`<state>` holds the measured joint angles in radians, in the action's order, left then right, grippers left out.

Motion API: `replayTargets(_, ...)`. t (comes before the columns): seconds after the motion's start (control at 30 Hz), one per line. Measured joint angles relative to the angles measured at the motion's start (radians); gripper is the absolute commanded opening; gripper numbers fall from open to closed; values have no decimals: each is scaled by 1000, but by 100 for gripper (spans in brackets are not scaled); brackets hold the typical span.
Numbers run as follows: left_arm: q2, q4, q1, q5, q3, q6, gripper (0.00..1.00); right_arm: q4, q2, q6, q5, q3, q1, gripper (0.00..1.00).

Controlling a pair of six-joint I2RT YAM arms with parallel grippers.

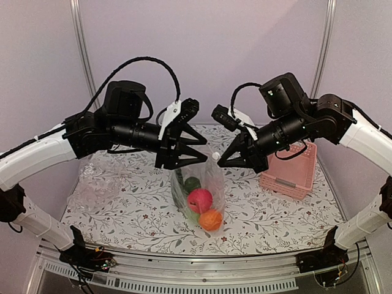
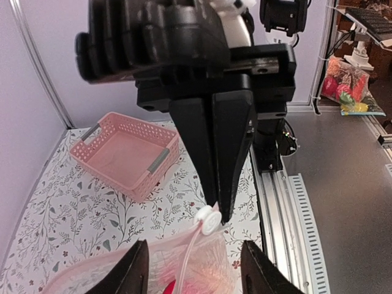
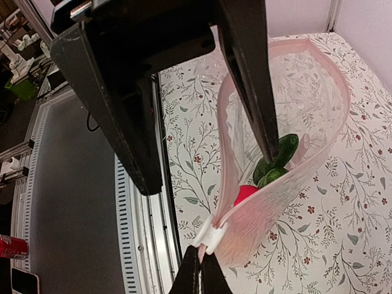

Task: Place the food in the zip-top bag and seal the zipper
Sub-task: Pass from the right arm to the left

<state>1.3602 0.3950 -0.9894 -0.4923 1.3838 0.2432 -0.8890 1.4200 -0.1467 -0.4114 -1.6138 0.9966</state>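
Zip-top bag [image 1: 214, 184] hangs from its top over the middle of the flowery table [image 1: 135, 214], between the two grippers. Its mouth is wide open. Inside, low down, are the red apple [image 1: 199, 199] and the orange [image 1: 211, 219], touching each other. The dark green cucumber [image 3: 283, 150] sits above the red apple. Another green piece shows beside it, maybe the green apple, but the shiny plastic makes it hard to tell.

The right gripper [image 1: 222, 162] is squeezed tight on the white slider [image 3: 208, 236] at one end of the zipper [image 3: 222, 159]. It holds that corner of the bag up.

The left gripper [image 1: 205, 152] has its fingers apart. One finger [image 3: 251, 79] pokes down inside the bag's mouth and the other is outside, so the bag's edge runs between them. It grips nothing.

The pink basket [image 1: 285, 182] sits at the right, apart from the bag. A crumpled sheet of clear plastic [image 1: 98, 184] lies at the left.
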Motion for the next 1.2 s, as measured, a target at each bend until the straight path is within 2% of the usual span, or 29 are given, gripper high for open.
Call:
replayTargets(0.73, 79, -69, 0, -41, 26, -13, 44, 45, -6, 13, -48, 42, 0, 0)
replayTargets(1.2, 72, 8, 0, -21, 24, 2, 41, 52, -28, 18, -43, 64, 0, 0)
